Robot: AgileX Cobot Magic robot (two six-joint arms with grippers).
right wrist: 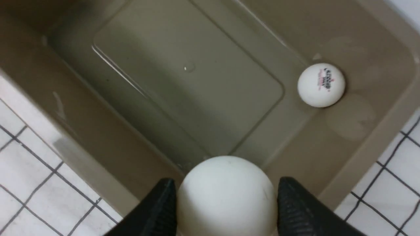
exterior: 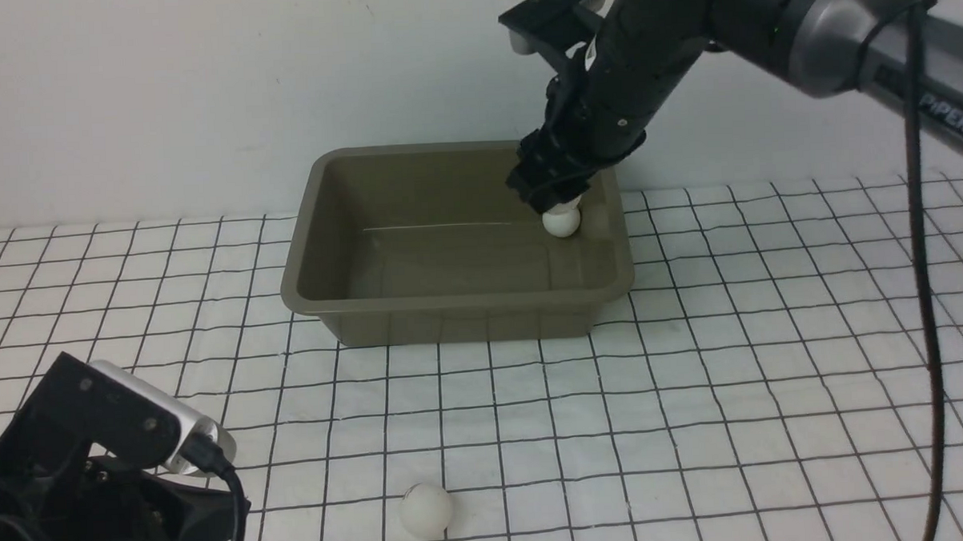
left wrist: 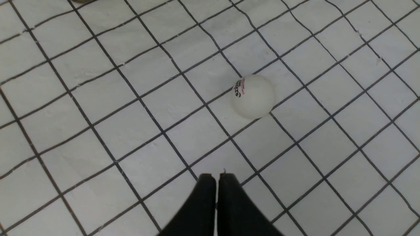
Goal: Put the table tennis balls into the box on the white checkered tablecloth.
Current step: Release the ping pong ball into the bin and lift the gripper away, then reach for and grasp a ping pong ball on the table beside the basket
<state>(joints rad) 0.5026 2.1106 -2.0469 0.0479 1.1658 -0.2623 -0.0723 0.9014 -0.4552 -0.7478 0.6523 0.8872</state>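
Observation:
My right gripper [right wrist: 226,185] is shut on a plain white table tennis ball [right wrist: 226,200], a black finger touching it on each side. It hangs over the far right corner of the olive-grey box [exterior: 450,299], where the right gripper [exterior: 557,200] reaches down from above. A second ball [right wrist: 321,85] with a printed logo lies on the box floor near that corner, and shows as the ball [exterior: 561,222] just below the gripper. A third ball [exterior: 426,509] with a logo [left wrist: 253,96] lies on the white checkered tablecloth [exterior: 772,332]. My left gripper [left wrist: 216,178] is shut, empty, a short way from it.
The left arm's wrist and camera housing [exterior: 119,443] sit low at the front left corner. A black cable [exterior: 923,287] hangs down from the right arm at the right side. A pale wall stands right behind the box.

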